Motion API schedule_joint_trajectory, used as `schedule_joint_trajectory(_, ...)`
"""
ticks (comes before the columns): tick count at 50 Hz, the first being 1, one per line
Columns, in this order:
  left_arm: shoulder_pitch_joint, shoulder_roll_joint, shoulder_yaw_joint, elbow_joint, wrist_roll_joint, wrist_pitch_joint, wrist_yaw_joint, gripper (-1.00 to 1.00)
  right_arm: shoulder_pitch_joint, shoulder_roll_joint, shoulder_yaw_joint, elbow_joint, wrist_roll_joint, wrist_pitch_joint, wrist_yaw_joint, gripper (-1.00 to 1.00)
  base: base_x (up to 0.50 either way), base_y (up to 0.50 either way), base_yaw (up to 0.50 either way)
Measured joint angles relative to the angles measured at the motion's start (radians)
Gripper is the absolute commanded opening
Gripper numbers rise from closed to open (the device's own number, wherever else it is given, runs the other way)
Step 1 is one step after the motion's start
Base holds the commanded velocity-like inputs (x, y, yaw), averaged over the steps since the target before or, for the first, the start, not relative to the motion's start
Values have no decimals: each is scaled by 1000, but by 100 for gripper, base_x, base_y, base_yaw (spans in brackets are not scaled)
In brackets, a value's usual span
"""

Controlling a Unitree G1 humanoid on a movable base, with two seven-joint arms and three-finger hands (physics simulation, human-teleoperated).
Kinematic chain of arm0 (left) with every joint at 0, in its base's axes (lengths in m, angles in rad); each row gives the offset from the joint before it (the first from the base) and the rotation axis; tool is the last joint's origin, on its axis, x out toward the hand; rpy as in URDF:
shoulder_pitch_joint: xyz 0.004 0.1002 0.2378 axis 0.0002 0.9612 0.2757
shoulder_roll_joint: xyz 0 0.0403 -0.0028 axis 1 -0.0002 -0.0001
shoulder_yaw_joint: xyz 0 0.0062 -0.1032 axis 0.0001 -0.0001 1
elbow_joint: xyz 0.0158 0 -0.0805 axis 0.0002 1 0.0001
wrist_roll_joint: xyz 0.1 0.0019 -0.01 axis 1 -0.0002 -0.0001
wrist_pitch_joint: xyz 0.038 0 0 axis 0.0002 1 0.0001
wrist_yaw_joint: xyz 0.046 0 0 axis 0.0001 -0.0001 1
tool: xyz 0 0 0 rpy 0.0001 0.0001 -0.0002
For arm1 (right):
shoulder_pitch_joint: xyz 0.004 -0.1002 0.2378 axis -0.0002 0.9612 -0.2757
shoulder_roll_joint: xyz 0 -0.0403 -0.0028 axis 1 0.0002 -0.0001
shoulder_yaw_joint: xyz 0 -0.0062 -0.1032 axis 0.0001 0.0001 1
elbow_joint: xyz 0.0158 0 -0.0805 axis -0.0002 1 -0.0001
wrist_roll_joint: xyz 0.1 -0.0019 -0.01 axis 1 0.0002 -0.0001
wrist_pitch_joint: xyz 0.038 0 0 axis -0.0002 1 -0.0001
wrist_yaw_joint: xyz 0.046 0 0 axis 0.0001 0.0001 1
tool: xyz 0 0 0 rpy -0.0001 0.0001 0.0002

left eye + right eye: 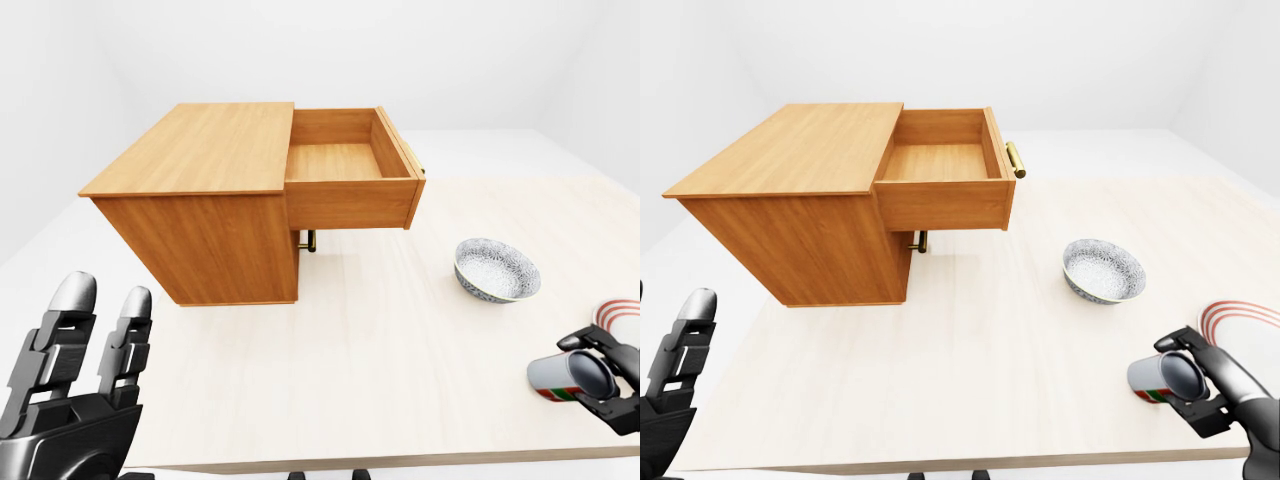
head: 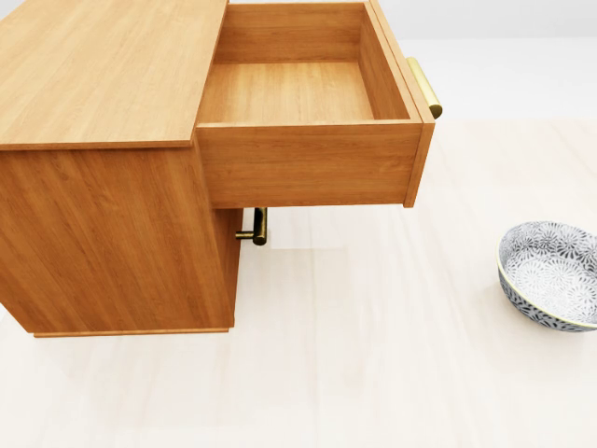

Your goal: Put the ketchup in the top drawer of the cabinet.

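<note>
The right hand (image 1: 1200,385) fingers seemingly gripped the ketchup (image 1: 1152,381); left hand (image 1: 75,385) fingers extended; top drawer (image 2: 308,93) stood open.

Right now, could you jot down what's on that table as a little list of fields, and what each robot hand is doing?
cabinet: stands on the table's left part in the left-eye view
top drawer: pulled open, nothing inside
patterned bowl: on the table, right of the cabinet, apart from it
ketchup: standing upright near the table's lower right edge
right hand: fingers around the ketchup; a firm grip cannot be told
left hand: fingers extended, holding nothing, lower left
striped plate rim: at the right edge, mostly cut off
</note>
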Motion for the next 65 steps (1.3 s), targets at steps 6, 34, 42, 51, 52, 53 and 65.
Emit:
schedule_joint_trajectory(6, 2, 1, -1, 0, 0, -2, 1, 100, 5, 22, -9, -91, -29, 0, 0, -100, 0, 0, 0)
schedule_joint_trajectory(34, 8, 22, 3, 0, -16, -13, 16, 100, -192, 65, 54, -895, -195, 0, 0, -100, 0, 0, 0)
schedule_joint_trajectory(42, 3, 23, 12, 0, -24, -8, 18, 100, -299, 42, 183, -1016, -256, 0, 0, -100, 0, 0, 0)
schedule_joint_trajectory(51, -4, 18, 19, 0, -26, 0, 15, 100, -407, 77, 345, -1126, -315, 0, 0, -100, 0, 0, 0)
schedule_joint_trajectory(52, -5, 18, 20, 0, -27, 2, 15, 100, -415, 84, 363, -1136, -321, 0, 0, -100, 0, 0, 0)
schedule_joint_trajectory(53, -5, 18, 21, 0, -27, 3, 15, 100, -422, 91, 380, -1146, -327, 0, 0, -100, 0, 0, 0)
schedule_joint_trajectory(65, -10, 16, 27, 0, -31, 9, 14, 100, -458, 165, 482, -1189, -349, 0, 0, -100, 0, 0, 0)
